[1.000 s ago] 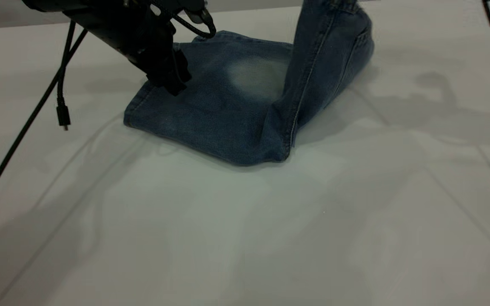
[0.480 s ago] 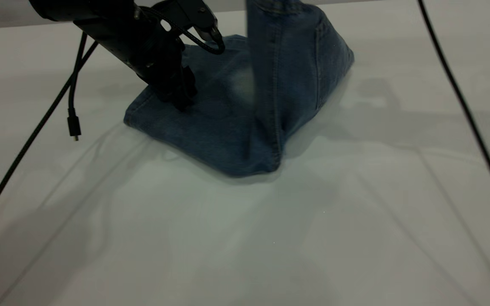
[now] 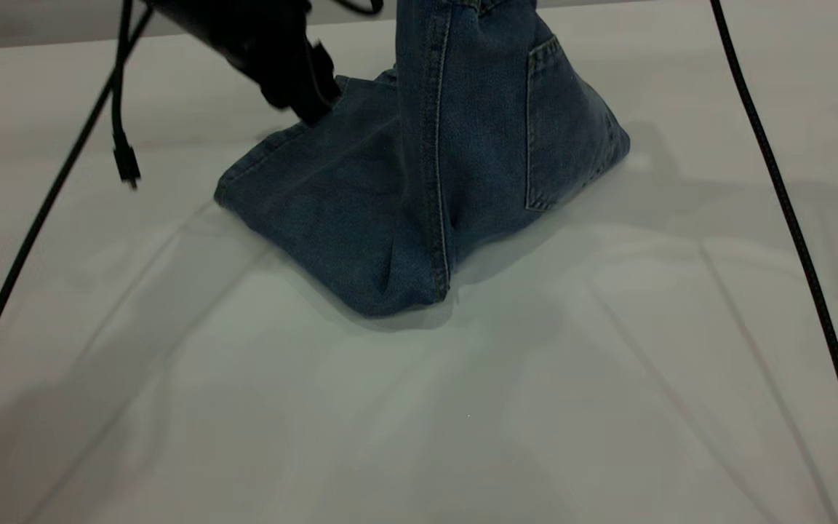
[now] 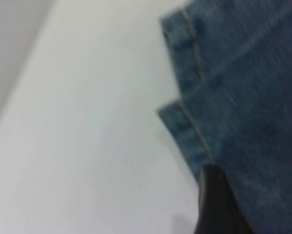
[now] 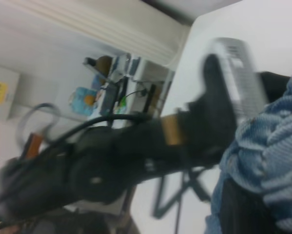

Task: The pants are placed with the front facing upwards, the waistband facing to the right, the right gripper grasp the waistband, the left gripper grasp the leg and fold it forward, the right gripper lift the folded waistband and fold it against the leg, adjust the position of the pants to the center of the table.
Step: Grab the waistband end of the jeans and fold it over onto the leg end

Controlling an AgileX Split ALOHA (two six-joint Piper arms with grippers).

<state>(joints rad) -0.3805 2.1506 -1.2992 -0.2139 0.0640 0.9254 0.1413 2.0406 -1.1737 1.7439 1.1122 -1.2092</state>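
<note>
Risks a skewed, bunched fold on the pants (image 3: 477, 145), tented near the tabletop's (image 3: 463, 437) far edge — right gripper (image 5: 243, 195) clamped on the raised waistband (image 5: 267, 161), left gripper (image 3: 310, 109) open and empty at the leg (image 3: 317, 204) hem — if that hem is not straight before the waistband comes across it.

The near half of the table (image 3: 463, 422) is left open for passage. The far middle is blocked by the pants (image 3: 426, 182), raised as a tall tent, with the left gripper (image 3: 302, 94) at their far-left edge. Each side is crossed by a black cable (image 3: 790, 218).
</note>
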